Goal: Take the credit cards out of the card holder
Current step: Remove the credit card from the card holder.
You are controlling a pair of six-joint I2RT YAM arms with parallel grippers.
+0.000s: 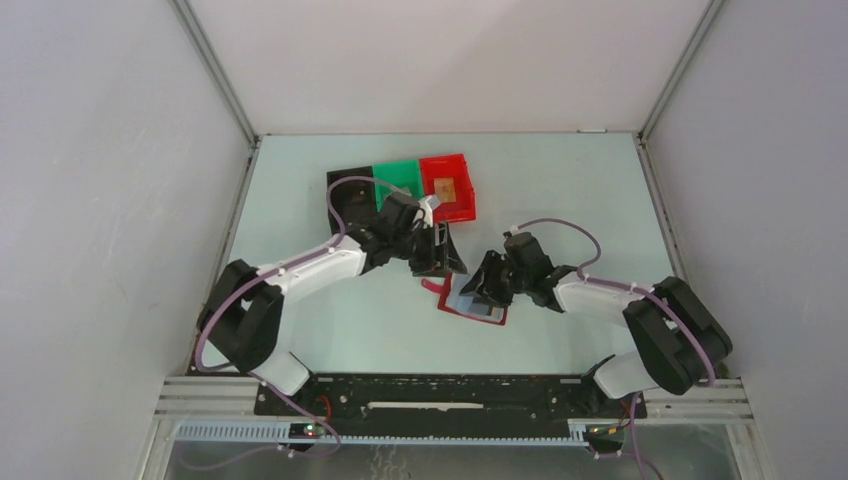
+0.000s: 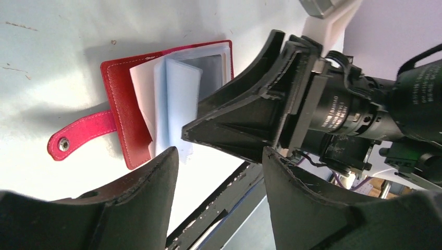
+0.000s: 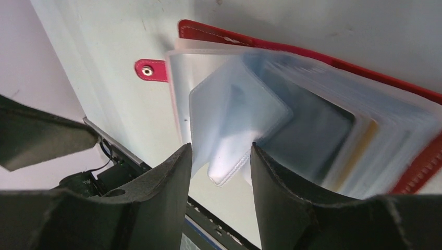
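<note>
One open card holder (image 2: 117, 94) lies near left claw (image 2: 220, 156) and right claw (image 3: 220, 151).

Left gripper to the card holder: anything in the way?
Yes. In the left wrist view, the right gripper sits over the card holder's clear sleeves, between them and the open, empty left gripper. Only the red cover and the strap side are unobstructed.
</note>
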